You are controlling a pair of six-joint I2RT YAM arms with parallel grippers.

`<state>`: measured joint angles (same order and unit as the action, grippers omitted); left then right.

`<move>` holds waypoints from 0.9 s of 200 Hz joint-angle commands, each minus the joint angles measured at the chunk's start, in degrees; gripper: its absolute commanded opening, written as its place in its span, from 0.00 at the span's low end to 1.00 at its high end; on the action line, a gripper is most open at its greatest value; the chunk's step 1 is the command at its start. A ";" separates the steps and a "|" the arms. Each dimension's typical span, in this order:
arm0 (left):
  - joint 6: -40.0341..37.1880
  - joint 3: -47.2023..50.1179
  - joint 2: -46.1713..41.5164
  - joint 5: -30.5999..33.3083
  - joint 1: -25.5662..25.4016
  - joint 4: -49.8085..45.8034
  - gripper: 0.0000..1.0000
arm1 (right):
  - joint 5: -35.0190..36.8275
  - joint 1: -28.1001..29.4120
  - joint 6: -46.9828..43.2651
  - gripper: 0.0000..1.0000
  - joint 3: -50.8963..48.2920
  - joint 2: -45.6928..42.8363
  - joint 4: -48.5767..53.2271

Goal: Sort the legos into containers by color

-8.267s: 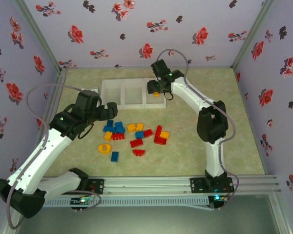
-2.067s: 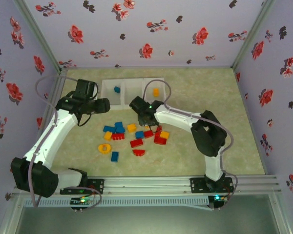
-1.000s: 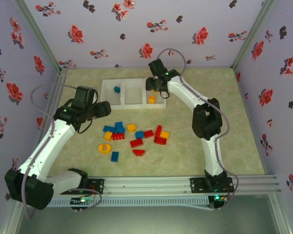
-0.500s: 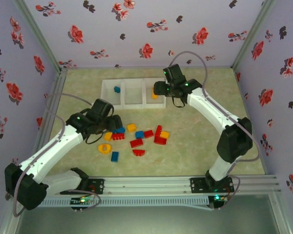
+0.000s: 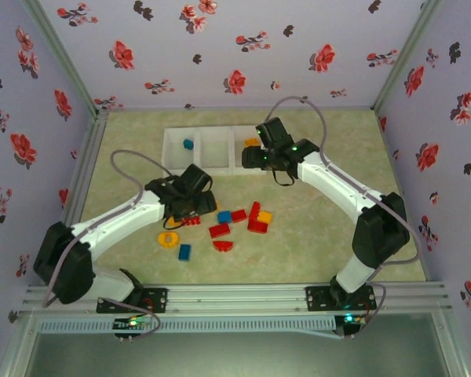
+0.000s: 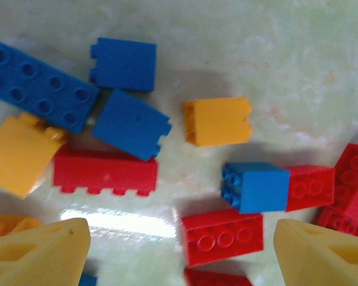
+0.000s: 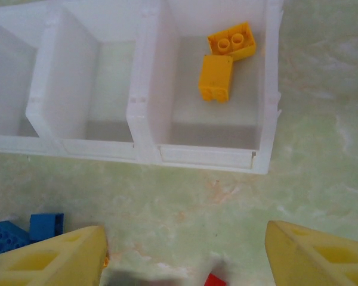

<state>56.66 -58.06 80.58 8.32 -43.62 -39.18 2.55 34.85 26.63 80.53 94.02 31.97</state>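
free: bare table [image 7: 185,196] between containers [image 7: 146,149] and legos [image 6: 218,121] | obstacle: legos clustered close, several touching

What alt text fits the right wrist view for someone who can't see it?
Two yellow-orange bricks lie in the rightmost of three joined white bins, seen from above. The right gripper hangs over the green table in front, jaws wide apart, with blue bricks at lower left.

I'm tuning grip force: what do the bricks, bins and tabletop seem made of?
Bricks: hard moulded plastic, smooth, slightly glossy, with crisp studs. Bins: thin milky translucent plastic; light passes through the walls. Tabletop: smooth marbled green sheet, perhaps vinyl or laminate, given its bright glare; uncertain.
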 commanded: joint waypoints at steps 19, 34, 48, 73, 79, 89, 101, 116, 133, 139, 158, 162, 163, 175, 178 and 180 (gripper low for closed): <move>-1.41 -6.57 7.29 -1.51 -0.50 2.11 0.83 | 0.51 0.22 0.73 0.73 -2.30 -4.32 -0.62; -1.81 -8.09 9.62 -1.95 -0.53 2.07 0.83 | 1.37 0.13 0.14 0.73 -2.60 -5.05 0.26; -2.15 -9.24 11.72 -2.32 -0.53 2.13 0.83 | 2.04 0.04 -0.26 0.74 -2.92 -5.77 0.79; -2.65 -10.98 14.88 -2.70 -0.47 2.05 0.83 | 2.11 -0.56 -0.44 0.75 -3.79 -7.12 0.74; -2.82 -11.38 15.63 -2.78 -0.46 2.04 0.83 | 1.99 -0.81 -0.44 0.75 -4.05 -7.49 0.73; -3.04 -12.08 16.88 -2.76 -0.48 1.85 0.83 | 1.67 -1.17 -0.49 0.75 -4.44 -7.87 0.69; -3.19 -12.78 18.36 -2.77 -0.43 1.42 0.83 | 1.31 -1.61 -0.55 0.76 -4.76 -8.28 0.73; -3.14 -13.22 19.80 -2.74 -0.42 1.03 0.82 | 1.06 -2.10 -0.63 0.76 -5.11 -8.72 0.84; -3.05 -13.43 21.03 -2.75 -0.45 0.99 0.82 | 0.89 -2.57 -0.49 0.76 -5.68 -9.28 0.82; -3.05 -13.61 21.41 -2.76 -0.45 0.75 0.82 | 0.73 -2.72 -0.49 0.76 -5.90 -9.46 0.73; -3.05 -14.04 22.55 -2.70 -0.44 0.24 0.82 | 0.12 -3.30 -0.35 0.76 -6.44 -9.74 0.47; -3.05 -14.04 22.63 -2.65 -0.42 0.16 0.82 | 0.03 -3.30 -0.35 0.76 -6.59 -9.79 0.41; -3.05 -14.11 22.71 -2.67 -0.47 0.11 0.82 | 0.01 -3.39 -0.40 0.76 -6.60 -9.80 0.39; -3.05 -14.21 23.11 -2.67 -0.43 0.24 0.81 | -0.24 -3.56 -0.22 0.76 -6.83 -9.74 0.20; -3.09 -14.22 23.20 -2.63 -0.45 0.24 0.81 | -0.35 -3.61 -0.26 0.76 -6.87 -9.81 0.20; -3.13 -14.30 23.28 -2.68 -0.43 0.20 0.81 | -0.35 -3.64 -0.26 0.76 -6.99 -9.77 0.14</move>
<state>54.70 -70.70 102.72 5.76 -43.68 -37.32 2.81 31.86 26.59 74.52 85.86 31.92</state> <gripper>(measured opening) 0.817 0.756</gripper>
